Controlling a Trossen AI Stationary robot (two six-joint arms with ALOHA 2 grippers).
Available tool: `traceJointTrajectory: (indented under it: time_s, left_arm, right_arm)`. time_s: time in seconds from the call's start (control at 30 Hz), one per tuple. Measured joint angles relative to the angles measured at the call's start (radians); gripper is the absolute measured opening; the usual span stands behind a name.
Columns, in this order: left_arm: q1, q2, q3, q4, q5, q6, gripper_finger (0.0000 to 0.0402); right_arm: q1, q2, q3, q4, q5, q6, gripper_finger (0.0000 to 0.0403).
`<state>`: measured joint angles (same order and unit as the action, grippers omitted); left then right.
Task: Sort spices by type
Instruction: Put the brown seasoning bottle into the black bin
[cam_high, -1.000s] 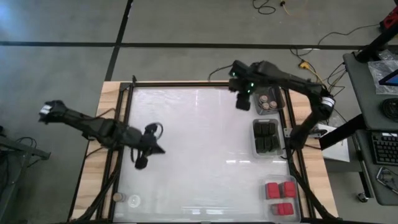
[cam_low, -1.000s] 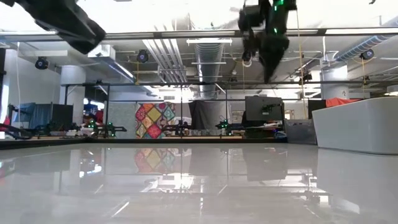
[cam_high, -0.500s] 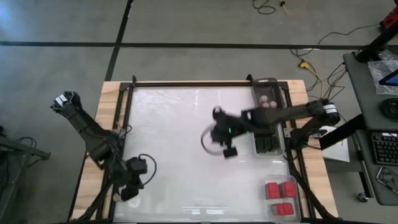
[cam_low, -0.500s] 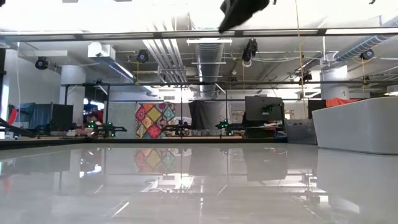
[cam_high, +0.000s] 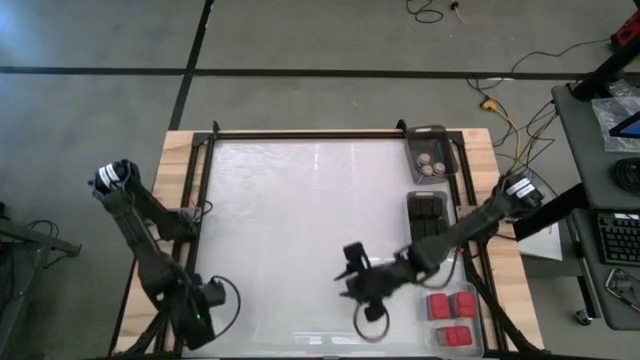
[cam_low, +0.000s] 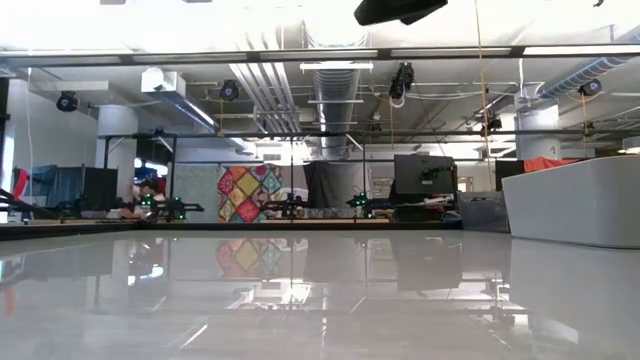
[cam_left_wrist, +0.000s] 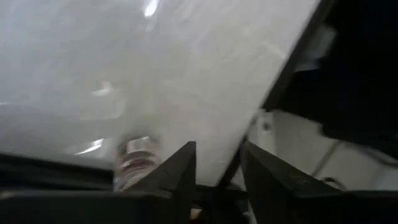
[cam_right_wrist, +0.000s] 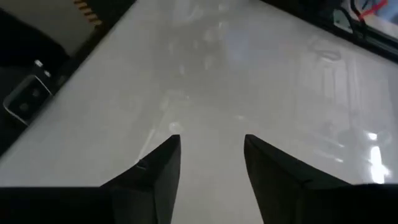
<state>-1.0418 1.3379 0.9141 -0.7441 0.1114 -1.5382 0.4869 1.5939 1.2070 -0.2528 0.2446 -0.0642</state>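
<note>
The spices on the table's right sit in three clear trays: round jars (cam_high: 431, 164) at the far end, black blocks (cam_high: 428, 216) in the middle, red blocks (cam_high: 451, 316) nearest. My left gripper (cam_left_wrist: 217, 169) hangs open over the table's near left corner (cam_high: 203, 308). One small jar (cam_left_wrist: 138, 163) stands on the table just outside its fingers. My right gripper (cam_high: 349, 272) hovers open above the bare tabletop near the front edge, left of the red blocks, with nothing between its fingers (cam_right_wrist: 211, 152).
A dark frame rail (cam_high: 300, 134) runs around the white tabletop. The left rail (cam_left_wrist: 292, 68) passes close by my left gripper. A cable loop (cam_high: 371, 322) hangs under my right wrist. Part of an arm (cam_low: 398, 9) shows at the top of the low view.
My left gripper has swung from the table's left middle toward the near left corner, sinking and rolling. My right gripper has swept from beside the far tray of jars across the table toward the near edge, and now points toward the left.
</note>
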Motion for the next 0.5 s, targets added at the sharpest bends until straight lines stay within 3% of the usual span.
traceJointTrajectory:
  time_s: [0.23,0.5]
  left_arm:
    - [-0.049,0.155,0.147,-0.21,0.014,0.085,0.0165]
    - [-0.07,0.273,0.233,-0.316,0.09,0.259,0.0239]
  right_arm:
    - [0.108,0.099,-0.004,0.118,0.12,0.09,0.0199]
    - [0.14,0.198,-0.004,0.262,0.124,0.158,0.0232]
